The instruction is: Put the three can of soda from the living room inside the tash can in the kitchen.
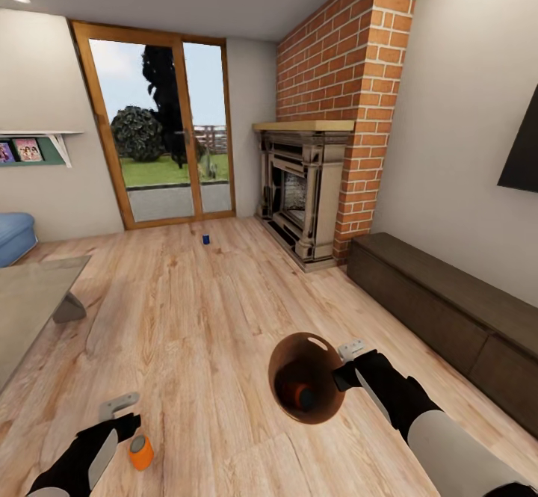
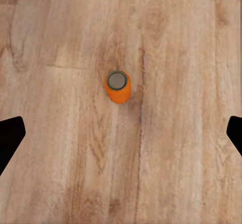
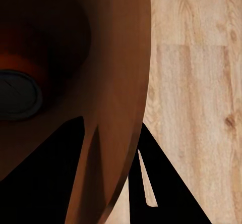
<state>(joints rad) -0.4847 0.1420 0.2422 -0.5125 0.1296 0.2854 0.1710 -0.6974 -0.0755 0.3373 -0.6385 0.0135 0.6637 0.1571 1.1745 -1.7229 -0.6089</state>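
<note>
My right gripper (image 1: 345,374) is shut on the rim of the tash can (image 1: 317,407), a copper-brown lined bin held above the wood floor with its mouth tilted towards me. An orange can of soda (image 1: 299,395) lies inside it; the right wrist view shows its grey top (image 3: 15,95) deep in the bin, with the bin wall (image 3: 116,108) between the fingers. A second orange can of soda (image 1: 140,452) stands upright on the floor just beside my left gripper (image 1: 123,418), which hangs open above the can (image 2: 118,86). A dark blue can (image 1: 205,239) stands far off near the glass door.
A long dark bench (image 1: 448,310) runs along the right wall under the black TV (image 1: 521,153). Brick chimney (image 1: 336,71) and fireplace (image 1: 299,190) stand ahead on the right. A low table (image 1: 30,303) and blue seat (image 1: 13,235) are at left.
</note>
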